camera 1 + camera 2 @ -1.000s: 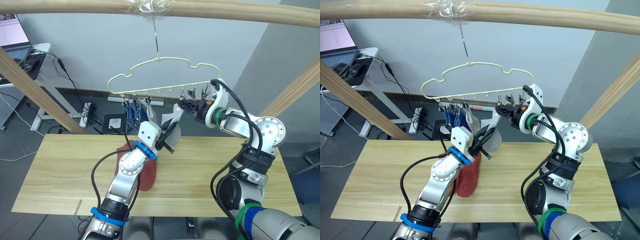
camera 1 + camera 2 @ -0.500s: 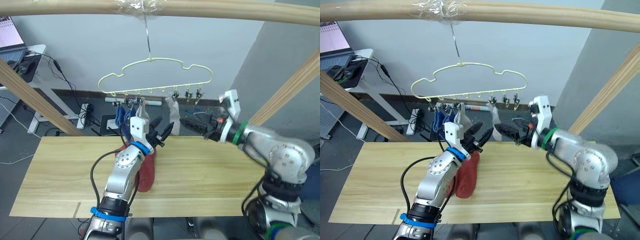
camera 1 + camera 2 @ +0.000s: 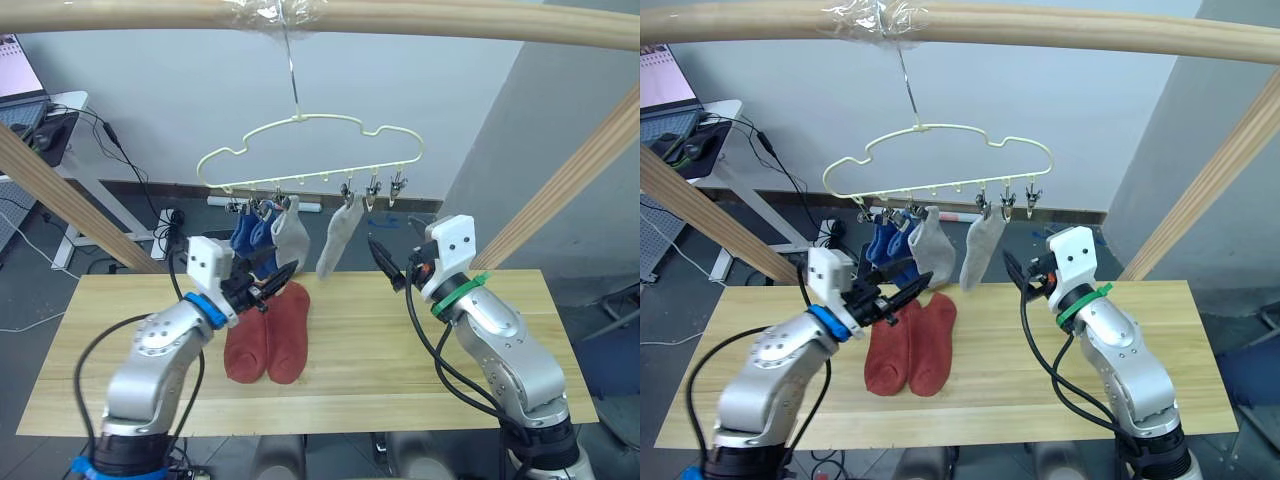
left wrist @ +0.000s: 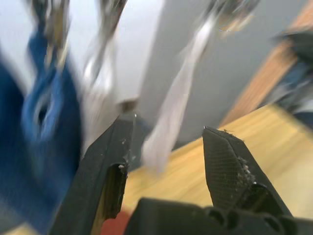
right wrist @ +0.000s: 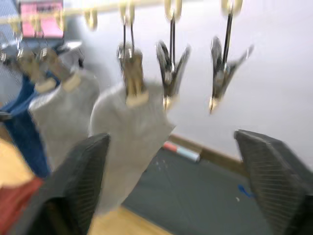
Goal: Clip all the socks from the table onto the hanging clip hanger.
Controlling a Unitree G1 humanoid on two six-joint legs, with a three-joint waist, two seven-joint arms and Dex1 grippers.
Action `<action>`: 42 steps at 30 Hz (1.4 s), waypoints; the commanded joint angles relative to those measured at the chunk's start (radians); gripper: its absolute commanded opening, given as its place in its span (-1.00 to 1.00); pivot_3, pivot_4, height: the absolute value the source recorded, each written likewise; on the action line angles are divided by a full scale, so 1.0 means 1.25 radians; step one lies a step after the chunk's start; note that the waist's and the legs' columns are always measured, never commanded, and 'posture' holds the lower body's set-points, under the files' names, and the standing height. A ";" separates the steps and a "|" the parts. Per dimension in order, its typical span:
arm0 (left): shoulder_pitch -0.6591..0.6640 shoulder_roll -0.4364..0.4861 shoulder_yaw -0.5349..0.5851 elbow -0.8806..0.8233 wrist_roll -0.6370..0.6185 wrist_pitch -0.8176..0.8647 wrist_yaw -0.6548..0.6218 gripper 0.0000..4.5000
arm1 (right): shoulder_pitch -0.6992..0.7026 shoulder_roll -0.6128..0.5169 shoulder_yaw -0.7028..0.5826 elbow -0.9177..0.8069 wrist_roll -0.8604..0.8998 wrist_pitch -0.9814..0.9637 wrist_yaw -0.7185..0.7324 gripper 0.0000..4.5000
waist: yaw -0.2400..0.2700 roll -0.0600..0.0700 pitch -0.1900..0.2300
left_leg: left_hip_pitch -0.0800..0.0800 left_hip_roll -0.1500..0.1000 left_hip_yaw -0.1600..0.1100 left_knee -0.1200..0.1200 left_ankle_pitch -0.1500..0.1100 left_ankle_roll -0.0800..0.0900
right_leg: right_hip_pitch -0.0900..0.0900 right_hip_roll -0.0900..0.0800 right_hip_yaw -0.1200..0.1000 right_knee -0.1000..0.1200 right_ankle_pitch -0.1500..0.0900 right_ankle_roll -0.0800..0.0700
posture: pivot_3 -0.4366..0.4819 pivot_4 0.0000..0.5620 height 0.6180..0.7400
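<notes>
Both hands have withdrawn from the clip hanger [image 3: 310, 150], open.

You have six socks in all: two rust-red socks [image 3: 268, 333] lying side by side on the table [image 3: 400, 350], and four hanging from the clip hanger [image 3: 310, 150], namely two blue socks [image 3: 248, 235] at the left end and two light grey socks [image 3: 292, 228], one just right of the blue pair and the other [image 3: 336, 240] further right. On the hanger you can count two bare metal clips [image 5: 171, 68] to the right of the last grey sock. You see one table, one hanger, and two grippers, the left gripper [image 3: 272, 283] and the right gripper [image 3: 388, 268], each with two black fingers spread apart.
</notes>
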 commanded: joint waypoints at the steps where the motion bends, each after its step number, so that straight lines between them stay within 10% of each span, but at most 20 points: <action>1: 0.006 0.034 0.060 -0.077 -0.068 0.036 -0.005 0.11 | -0.009 0.024 0.034 -0.030 -0.036 -0.044 -0.014 0.45 | 0.000 0.000 0.000 | 0.000 0.000 0.000 0.000 0.000 0.000 | 0.000 0.000 0.000 0.000 0.000 0.000 | 0.22 -0.08 1.00; 5: -0.004 0.050 0.086 -0.121 -0.112 0.075 0.018 0.11 | -0.032 0.062 0.048 -0.007 -0.045 -0.058 -0.020 0.45 | 0.002 0.000 0.002 | 0.000 0.001 0.000 -0.001 0.000 0.000 | 0.000 0.000 0.000 0.000 0.000 0.000 | 0.25 -0.07 1.00; 10: -0.028 0.053 0.090 -0.151 -0.149 0.108 0.048 0.11 | -0.065 0.100 0.046 0.036 -0.062 -0.073 -0.029 -0.10 | 0.007 0.000 0.002 | 0.000 0.000 0.000 -0.001 0.000 0.000 | 0.000 0.000 0.000 0.000 0.000 0.000 | 0.27 -0.05 1.00; 42: -0.022 0.069 0.083 -0.189 -0.199 0.112 0.052 0.11 | -0.191 0.172 -0.010 0.197 -0.106 -0.069 -0.101 -0.10 | 0.020 0.001 0.003 | 0.000 0.001 0.000 -0.001 0.000 0.000 | -0.001 0.000 0.000 0.000 0.000 0.000 | 0.31 -0.04 1.00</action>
